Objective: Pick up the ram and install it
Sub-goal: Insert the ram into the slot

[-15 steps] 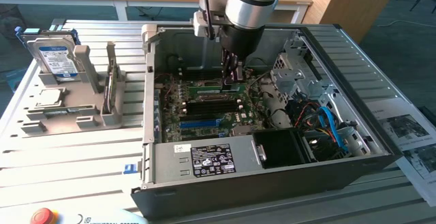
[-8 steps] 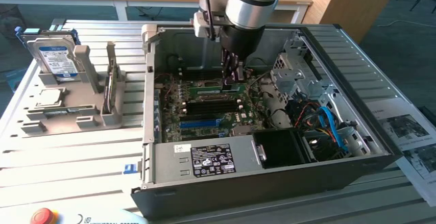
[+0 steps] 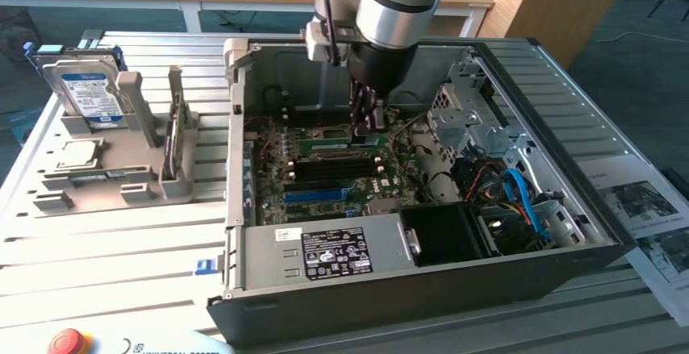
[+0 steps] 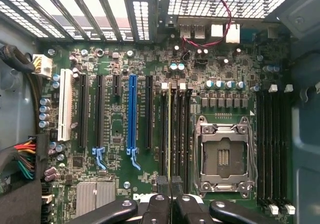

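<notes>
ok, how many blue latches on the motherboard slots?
2. One latch at the end of the blue slot, the other latch ending a long black slot toward the white slot. The fingers may hide more.

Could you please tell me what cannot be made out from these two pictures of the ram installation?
Exterior view: the gripper stands in front of part of the far memory slots, so that part cannot be made out.
Wrist view: the ram shows edge-on in the shut gripper; its chips and label are hidden.
Exterior view: print on the hard drive label is too small to read.
</notes>
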Motion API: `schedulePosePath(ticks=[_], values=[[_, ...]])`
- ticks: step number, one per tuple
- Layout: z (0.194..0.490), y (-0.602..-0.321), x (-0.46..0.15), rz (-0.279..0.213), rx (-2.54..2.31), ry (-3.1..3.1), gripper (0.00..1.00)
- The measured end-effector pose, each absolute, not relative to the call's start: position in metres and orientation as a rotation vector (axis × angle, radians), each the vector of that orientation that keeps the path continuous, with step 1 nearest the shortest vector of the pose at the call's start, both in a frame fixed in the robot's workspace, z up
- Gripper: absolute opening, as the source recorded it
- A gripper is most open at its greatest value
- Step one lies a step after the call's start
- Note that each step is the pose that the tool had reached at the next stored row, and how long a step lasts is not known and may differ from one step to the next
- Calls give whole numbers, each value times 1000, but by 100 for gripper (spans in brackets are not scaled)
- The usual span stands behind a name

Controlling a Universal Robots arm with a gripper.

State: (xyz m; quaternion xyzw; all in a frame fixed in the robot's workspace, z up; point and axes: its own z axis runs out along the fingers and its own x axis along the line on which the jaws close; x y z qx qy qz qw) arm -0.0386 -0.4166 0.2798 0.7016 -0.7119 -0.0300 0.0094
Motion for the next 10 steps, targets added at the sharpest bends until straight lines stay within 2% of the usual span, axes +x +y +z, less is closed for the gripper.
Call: schedulePosePath(ticks=[10], values=[[276, -417, -39, -94, 2181, -2233, 12]])
